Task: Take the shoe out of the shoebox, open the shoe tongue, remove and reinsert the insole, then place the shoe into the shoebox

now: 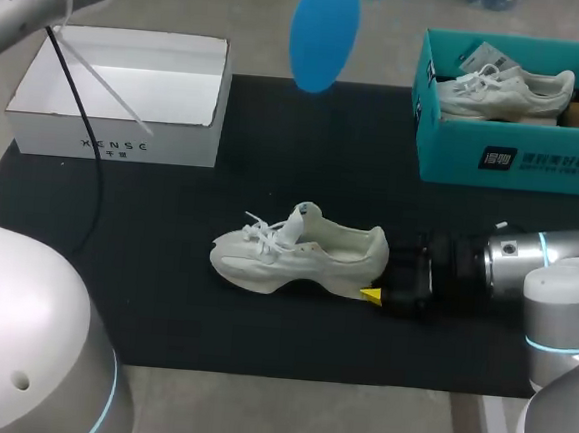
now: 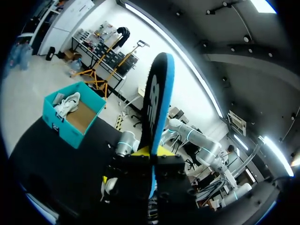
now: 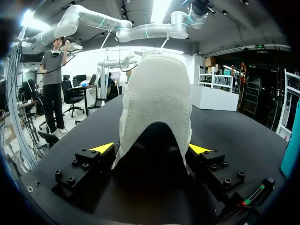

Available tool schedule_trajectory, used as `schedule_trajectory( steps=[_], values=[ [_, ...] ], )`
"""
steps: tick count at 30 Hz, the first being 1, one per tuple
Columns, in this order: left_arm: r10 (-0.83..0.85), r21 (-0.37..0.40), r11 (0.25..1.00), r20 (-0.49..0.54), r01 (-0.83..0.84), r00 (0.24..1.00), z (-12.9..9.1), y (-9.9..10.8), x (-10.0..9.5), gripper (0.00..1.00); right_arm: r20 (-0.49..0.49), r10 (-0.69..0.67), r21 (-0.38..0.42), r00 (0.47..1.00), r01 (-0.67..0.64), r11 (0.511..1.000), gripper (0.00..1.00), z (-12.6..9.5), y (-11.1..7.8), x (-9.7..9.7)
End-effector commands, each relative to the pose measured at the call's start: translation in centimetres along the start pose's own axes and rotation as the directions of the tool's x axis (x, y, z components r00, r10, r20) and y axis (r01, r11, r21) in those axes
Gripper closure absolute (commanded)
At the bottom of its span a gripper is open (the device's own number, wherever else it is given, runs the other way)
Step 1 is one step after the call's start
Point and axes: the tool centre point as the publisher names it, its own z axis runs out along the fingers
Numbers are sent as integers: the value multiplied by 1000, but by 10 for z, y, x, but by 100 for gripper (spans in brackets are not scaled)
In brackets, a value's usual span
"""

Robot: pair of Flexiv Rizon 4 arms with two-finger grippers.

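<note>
Right claw (image 3: 152,150) clamps the white sneaker (image 1: 297,252) at its heel; left claw (image 2: 152,153) pinches the blue insole (image 1: 324,29) aloft beyond that sneaker.

Shoe (image 1: 302,250) on mat (image 1: 162,302), shoebox (image 1: 115,145) behind-left, second shoebox (image 1: 520,159) behind-right

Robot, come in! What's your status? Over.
Left pincer shut on blue insole, held high. Right pincer shut on shoe heel. Other shoe in teal box, out of way.
</note>
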Motion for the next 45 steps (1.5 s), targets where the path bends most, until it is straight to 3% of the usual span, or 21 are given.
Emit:
schedule_trajectory(
  steps=[1,12,15,18,24,29,37,45],
  values=[
    [0,-2,1000,-3,0,1000,0,0,-1,100,6,-6,-5,1000,6,1000,0,3,-3,1],
    [0,-2,1000,-3,0,1000,0,0,-1,100,41,-28,10,999,27,1000,0,-34,20,12],
    [0,-2,1000,-3,0,1000,0,0,-1,100,32,2,53,999,-4,999,0,-49,28,18],
    [0,-2,1000,-3,0,1000,0,0,-1,100,21,81,176,997,-83,981,0,-63,39,23],
    [0,-2,1000,-3,0,1000,0,0,-1,100,34,142,419,989,-143,897,0,-91,66,29],
    [0,-2,1000,-3,0,1000,0,0,-1,100,49,132,570,990,-136,810,0,-104,83,31],
    [0,-2,1000,-3,0,1000,0,0,-1,100,28,107,688,994,-97,719,0,-102,101,18],
    [0,-2,1000,-3,0,1000,0,0,-1,100,-2,71,802,997,-40,596,0,-93,121,1]
  ],
)
